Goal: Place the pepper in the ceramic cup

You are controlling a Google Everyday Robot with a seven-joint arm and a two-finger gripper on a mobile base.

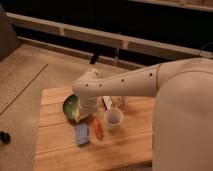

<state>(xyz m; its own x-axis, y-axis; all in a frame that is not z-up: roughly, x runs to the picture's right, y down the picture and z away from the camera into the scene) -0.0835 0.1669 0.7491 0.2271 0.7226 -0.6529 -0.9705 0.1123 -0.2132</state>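
Hovering my gripper (84,113) near the pepper (97,128), ceramic cup (114,119) just beyond for a short carry; open or closed, I can't tell.

Wood table (55,147) w/ green bowl (69,106), blue sponge (82,134), pepper (97,128), ceramic cup (114,118); hand (86,115) over bowl.
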